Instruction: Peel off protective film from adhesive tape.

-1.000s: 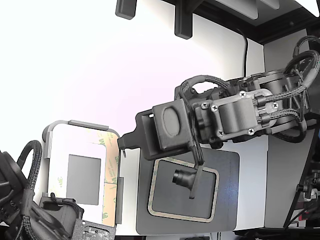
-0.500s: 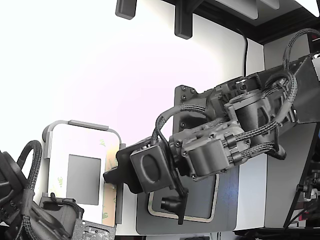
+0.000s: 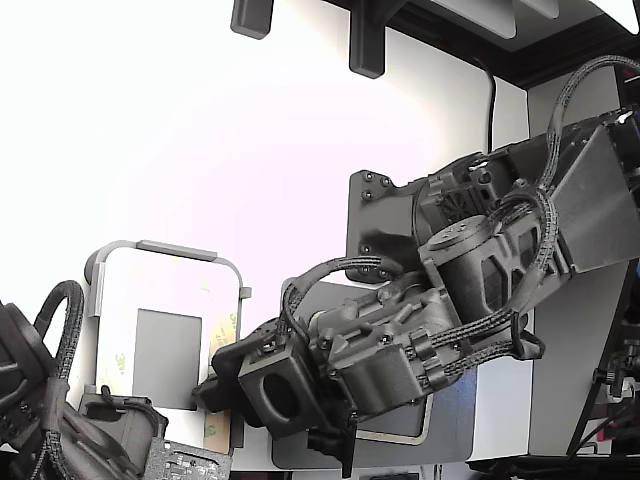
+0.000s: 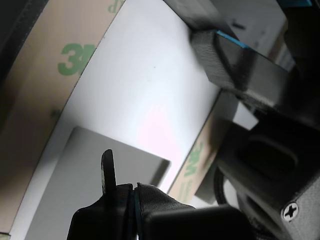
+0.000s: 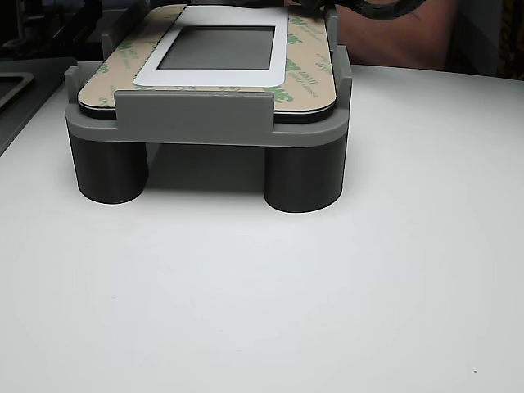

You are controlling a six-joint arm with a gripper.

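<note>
Since a second ago the arm (image 3: 470, 270) has swung down and toward the exterior view's left, from above the dark plate (image 3: 455, 420) to the near right corner of the fixture (image 3: 165, 250). In the exterior view the gripper (image 3: 215, 385) sits low at the film (image 3: 228, 325), the yellowish strip along the white panel's (image 3: 150, 290) right edge; whether its jaws are clenched cannot be told here.

Wrist view: the gripper (image 4: 120, 192) fingers appear pressed together with no visible gap, nothing seen between them, over the panel (image 4: 145, 85). One film strip (image 4: 192, 165) with green print lies just beside the fingers.

Other view: the fixture (image 5: 205, 123) stands on a white table (image 5: 262, 303), film (image 5: 307, 61) running along its left and right edges.
</note>
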